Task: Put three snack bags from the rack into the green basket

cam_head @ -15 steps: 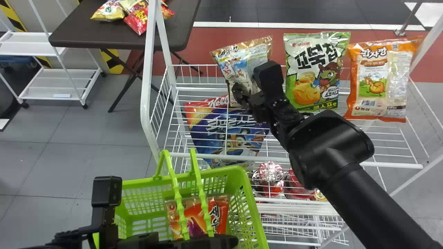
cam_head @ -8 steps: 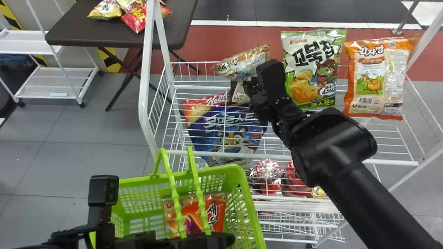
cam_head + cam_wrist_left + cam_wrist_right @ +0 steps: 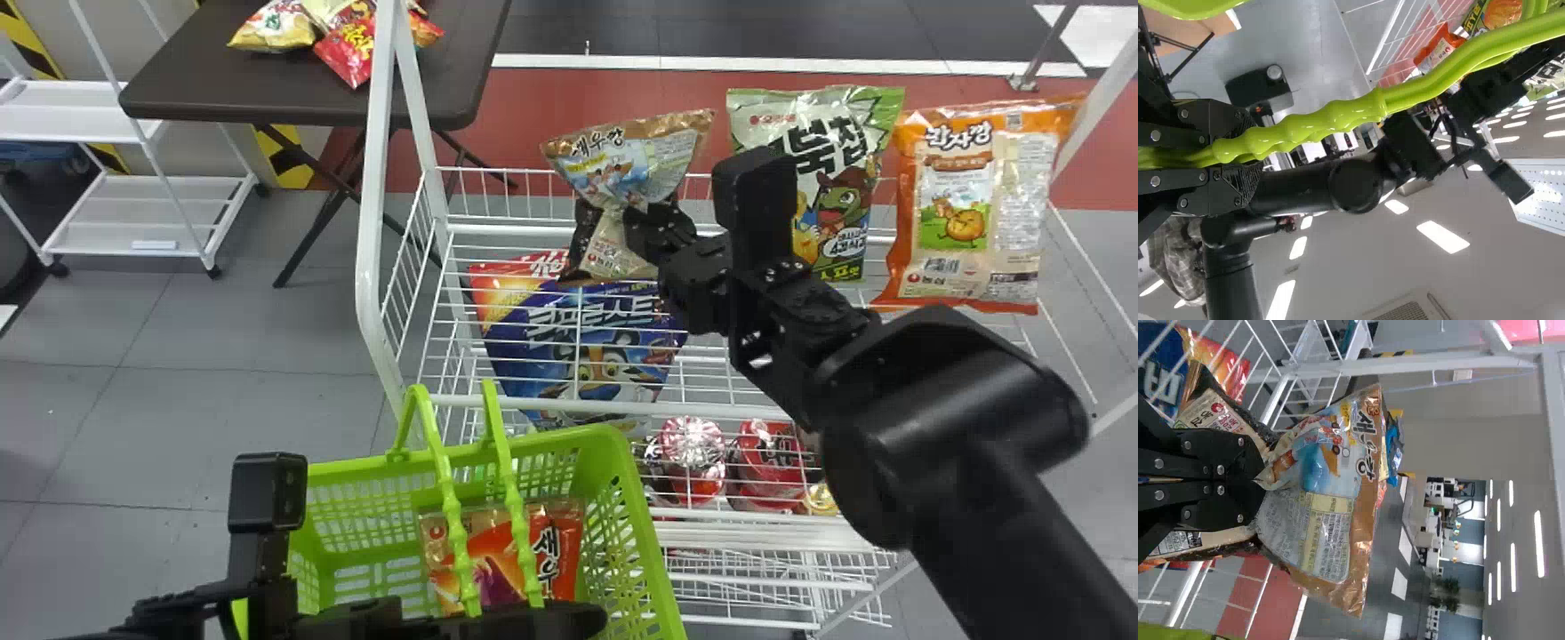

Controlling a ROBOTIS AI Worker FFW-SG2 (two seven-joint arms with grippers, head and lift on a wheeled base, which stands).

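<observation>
Brown snack bag (image 3: pixel 627 164) is pinched by the right end effector (image 3: pixel 642 224).

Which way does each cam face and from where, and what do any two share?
Head view: on the head, forward and down at rack and basket; both arms show.
Left wrist view: on the left wrist, out along the left hand and handles, past the right arm to ceiling lights.
Right wrist view: on the right wrist, over the right hand and brown bag into the room.
Head and right wrist views share the brown bag.
</observation>
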